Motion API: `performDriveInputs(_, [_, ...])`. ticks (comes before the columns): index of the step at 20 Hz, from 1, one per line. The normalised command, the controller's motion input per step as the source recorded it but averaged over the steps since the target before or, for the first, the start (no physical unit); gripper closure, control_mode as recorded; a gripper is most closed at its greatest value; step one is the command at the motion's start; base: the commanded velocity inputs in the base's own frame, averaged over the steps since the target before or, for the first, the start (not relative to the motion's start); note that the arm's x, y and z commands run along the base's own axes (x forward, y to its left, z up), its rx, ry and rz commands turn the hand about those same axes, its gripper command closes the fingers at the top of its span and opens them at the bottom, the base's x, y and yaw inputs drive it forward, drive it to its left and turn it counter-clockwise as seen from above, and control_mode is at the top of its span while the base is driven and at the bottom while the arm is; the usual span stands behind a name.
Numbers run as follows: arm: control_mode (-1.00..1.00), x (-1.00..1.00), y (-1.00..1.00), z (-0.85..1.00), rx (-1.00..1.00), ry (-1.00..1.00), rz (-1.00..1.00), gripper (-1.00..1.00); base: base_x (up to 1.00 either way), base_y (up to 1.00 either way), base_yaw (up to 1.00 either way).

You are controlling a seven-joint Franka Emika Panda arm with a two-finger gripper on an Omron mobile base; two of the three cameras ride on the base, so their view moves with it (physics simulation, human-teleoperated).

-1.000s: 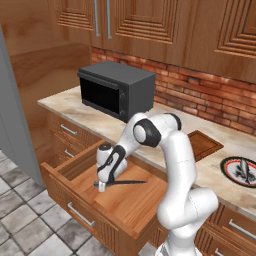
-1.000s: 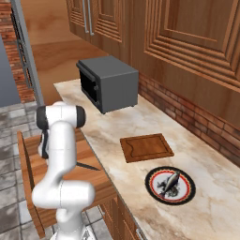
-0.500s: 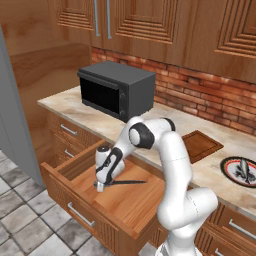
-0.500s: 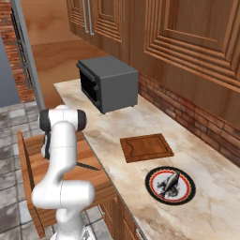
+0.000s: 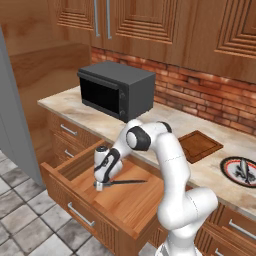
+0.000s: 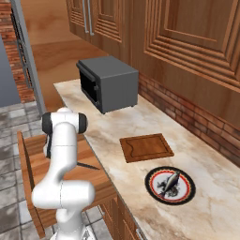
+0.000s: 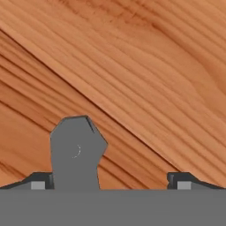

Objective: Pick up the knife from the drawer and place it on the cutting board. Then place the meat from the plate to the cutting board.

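Our hand (image 5: 100, 186) is down inside the open drawer (image 5: 75, 167), fingers spread wide and holding nothing. In the hand view a grey blunt shape rises between the tips against the wood grain of the drawer floor; we take it for the butt of the knife handle, though we cannot be sure. From the left base view the knife (image 5: 127, 182) lies flat on the drawer floor, its handle end right at our hand and its thin blade pointing away to the right. Whether the fingers already straddle the handle we cannot tell.

Further out, on the bench (image 6: 140, 126), the cutting board (image 6: 146, 147) sits bare, near the brick wall and between the microwave (image 6: 108, 83) and the plate (image 6: 169, 184). The meat (image 6: 169, 180) lies on the plate, just beside the board.

So we judge the task barely begun: the drawer is open and we are at the knife, but nothing is gripped. Left to do: close on the knife, carry it to the board, then move the meat.
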Motion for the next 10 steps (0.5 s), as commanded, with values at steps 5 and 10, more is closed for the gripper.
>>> performDriveInputs(5, [-1.0,0.0,0.15,-0.59,0.0,0.0,0.0,1.0,0.0,0.0,0.0])
performDriveInputs(10, [-1.0,-0.04,0.13,-0.4,-0.02,0.0,0.0,1.0,0.0,0.0,0.0])
